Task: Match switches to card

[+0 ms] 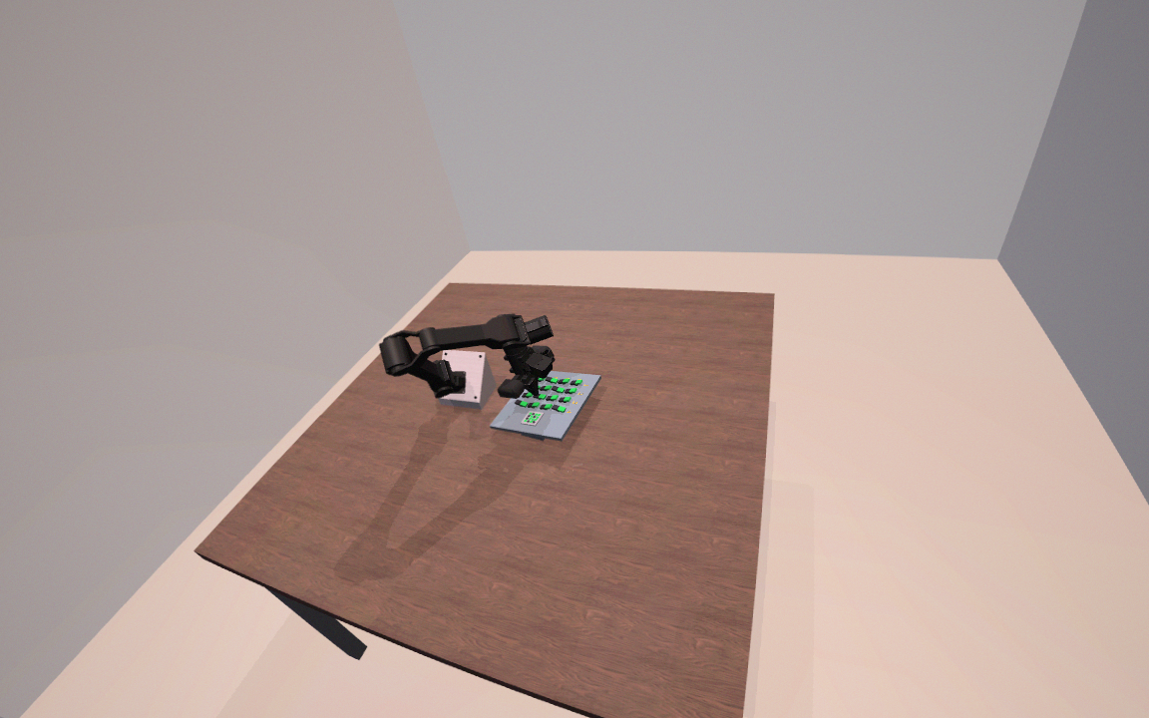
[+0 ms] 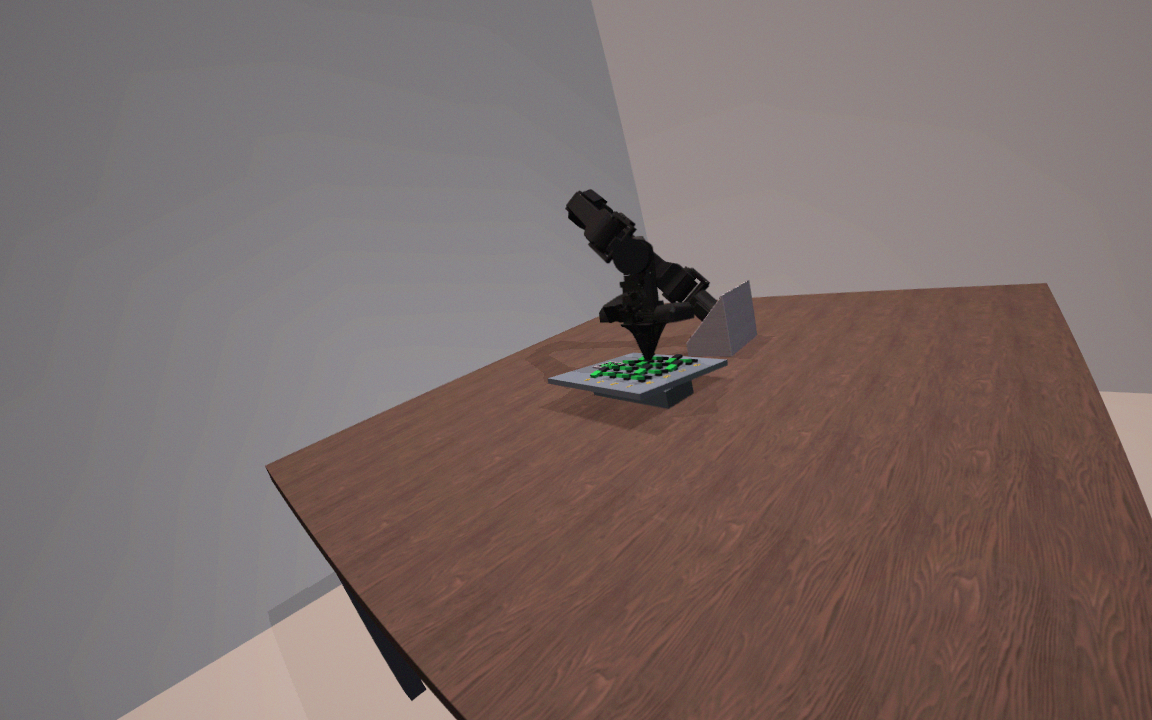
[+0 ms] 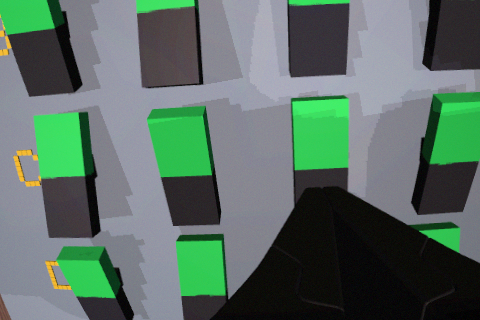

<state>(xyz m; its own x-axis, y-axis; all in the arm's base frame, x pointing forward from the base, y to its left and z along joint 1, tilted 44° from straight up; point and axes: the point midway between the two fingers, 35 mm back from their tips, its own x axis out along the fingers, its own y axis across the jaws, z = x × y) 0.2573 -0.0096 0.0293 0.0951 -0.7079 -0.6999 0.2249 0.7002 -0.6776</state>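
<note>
The grey panel (image 1: 552, 429) (image 2: 569, 379) (image 3: 260, 160) carries rows of rocker switches, each with a green far half and a dark grey near half. The small card (image 1: 532, 418) lies beside the grid; its squares are too small to read. My gripper (image 1: 536, 393) (image 2: 648, 360) (image 3: 320, 203) is shut and empty, pointing down at the grid. In the wrist view its tip overlaps the dark half of the third switch from the left (image 3: 320, 135) in row C. It is very low there; I cannot tell whether it touches. My fingers hide parts of the nearer row.
A pale wedge block (image 1: 476, 366) (image 2: 728, 322) stands at the arm's base. A dark support (image 2: 679, 392) holds the panel above the wooden table (image 1: 614, 500) (image 2: 786, 501). Neighbouring switches stand close around my tip. Yellow letters mark the rows at the left in the wrist view.
</note>
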